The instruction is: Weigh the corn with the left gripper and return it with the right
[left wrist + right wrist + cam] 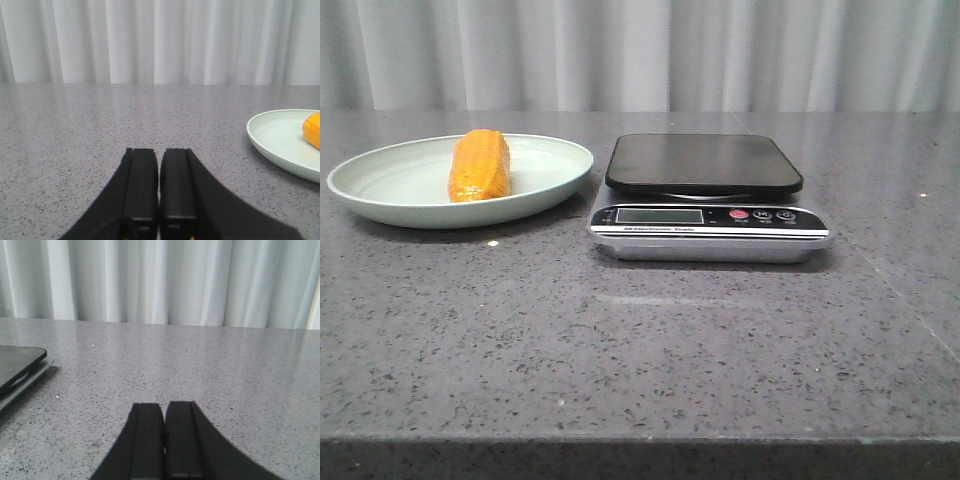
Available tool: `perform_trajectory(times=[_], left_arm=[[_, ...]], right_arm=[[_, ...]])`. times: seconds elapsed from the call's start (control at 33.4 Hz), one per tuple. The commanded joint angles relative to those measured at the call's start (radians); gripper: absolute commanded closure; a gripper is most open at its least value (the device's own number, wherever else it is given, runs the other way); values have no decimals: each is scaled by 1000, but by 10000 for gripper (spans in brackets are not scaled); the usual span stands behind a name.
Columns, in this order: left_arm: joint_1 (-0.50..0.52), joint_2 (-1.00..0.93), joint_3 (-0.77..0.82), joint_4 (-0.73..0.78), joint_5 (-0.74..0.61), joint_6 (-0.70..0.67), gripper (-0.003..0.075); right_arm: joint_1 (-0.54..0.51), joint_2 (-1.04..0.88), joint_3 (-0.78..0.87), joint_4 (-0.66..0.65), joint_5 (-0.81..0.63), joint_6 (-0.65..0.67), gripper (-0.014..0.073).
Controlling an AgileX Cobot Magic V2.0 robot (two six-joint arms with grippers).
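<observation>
While corn lies untouched on pale green plate, left of digital kitchen scale, weighing is judged not begun — left gripper and right gripper are closed, nothing held. Next: left fingers opened, corn approached.

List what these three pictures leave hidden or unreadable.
1. Scale display: front view, too small and pale to read.
2. Corn: left wrist view, cut off by the edge.
3. Scale: right wrist view, only a corner shows.
4. Left gripper and right gripper: absent from the front view.
</observation>
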Motion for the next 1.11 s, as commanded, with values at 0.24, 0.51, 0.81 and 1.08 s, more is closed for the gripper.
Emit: perform_trajectory(times=[0.24, 0.51, 0.81, 1.08], left_arm=[[3, -22, 6, -7, -80, -5, 594], [3, -22, 6, -7, -126, -5, 594], [3, -16, -76, -129, -364, -16, 594], [-12, 125, -379, -129, 27, -16, 594]], right_arm=[[-2, -16, -7, 0, -84, -7, 445], [-2, -16, -7, 0, -84, -7, 445], [-2, -16, -7, 0, -84, -7, 445], [-2, -16, -7, 0, -84, -7, 445]])
